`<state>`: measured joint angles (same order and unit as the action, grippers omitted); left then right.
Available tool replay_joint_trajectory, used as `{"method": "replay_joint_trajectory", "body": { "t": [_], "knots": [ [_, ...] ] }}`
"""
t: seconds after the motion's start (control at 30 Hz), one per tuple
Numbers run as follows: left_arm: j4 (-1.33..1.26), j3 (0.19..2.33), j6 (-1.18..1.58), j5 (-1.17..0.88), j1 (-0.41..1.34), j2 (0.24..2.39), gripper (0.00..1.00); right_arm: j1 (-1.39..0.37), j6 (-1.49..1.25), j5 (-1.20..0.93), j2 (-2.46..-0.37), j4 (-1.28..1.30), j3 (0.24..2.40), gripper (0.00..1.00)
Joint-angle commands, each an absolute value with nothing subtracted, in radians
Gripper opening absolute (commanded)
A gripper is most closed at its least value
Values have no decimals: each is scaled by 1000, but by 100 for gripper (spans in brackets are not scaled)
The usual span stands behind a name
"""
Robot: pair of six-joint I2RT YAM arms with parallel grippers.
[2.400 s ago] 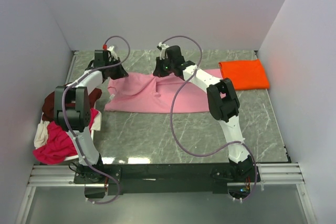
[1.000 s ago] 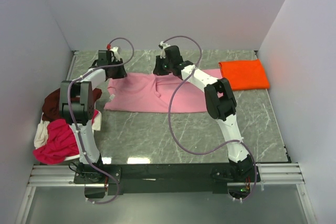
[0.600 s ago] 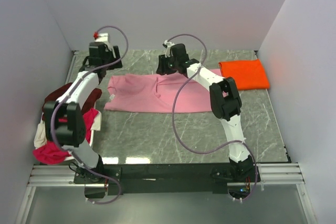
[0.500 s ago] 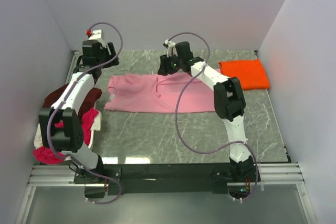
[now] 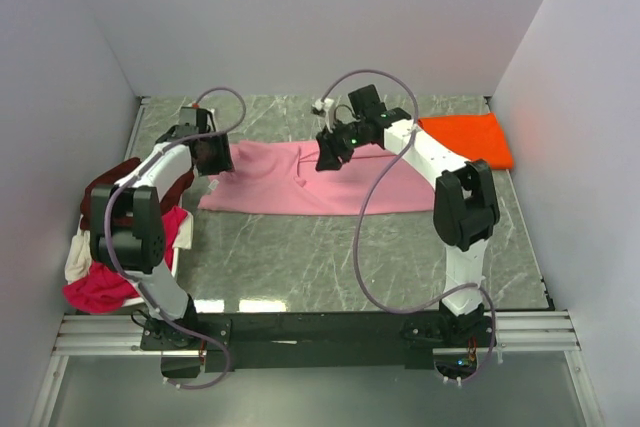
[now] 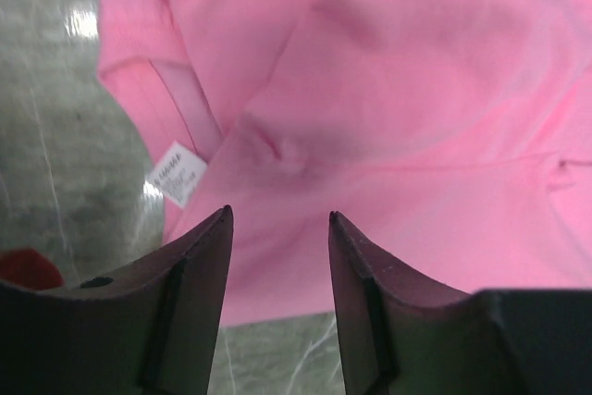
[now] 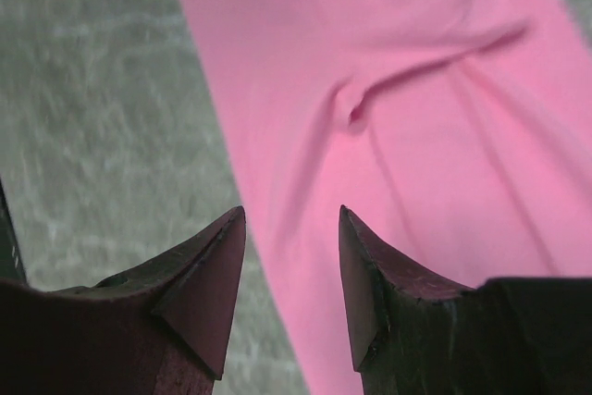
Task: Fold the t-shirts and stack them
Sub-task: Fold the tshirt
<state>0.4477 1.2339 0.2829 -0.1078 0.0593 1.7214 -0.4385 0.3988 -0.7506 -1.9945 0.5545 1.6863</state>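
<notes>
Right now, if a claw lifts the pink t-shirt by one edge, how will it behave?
Probably floppy: the pink t-shirt lies flat in loose layers with soft puckers, so it would likely drape and unfold. It looks thin, so probably light. Pushed, it would more likely bunch up than slide whole across the marble-patterned table.

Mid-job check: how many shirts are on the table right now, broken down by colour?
light pink shirt: 1, spread out mid-table
orange shirt: 1, folded, far right
dark maroon shirt: 1, in the left heap
magenta-red shirt: 1, in the left heap
cream shirt: 1, in the left heap
Total: 5 by visible colour; the heap may hide more.
</notes>
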Motion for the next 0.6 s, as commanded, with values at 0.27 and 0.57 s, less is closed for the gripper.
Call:
{"method": "replay_joint_trajectory", "body": {
  "t": [0.27,0.57],
  "knots": [
    [532,1086,389,78,152,1474,51,-236,768,-641,-1734,884,1362,52],
    [411,821,862,245,156,1307,53,-121,796,-561,-1652,779,1186,52]
  ]
}}
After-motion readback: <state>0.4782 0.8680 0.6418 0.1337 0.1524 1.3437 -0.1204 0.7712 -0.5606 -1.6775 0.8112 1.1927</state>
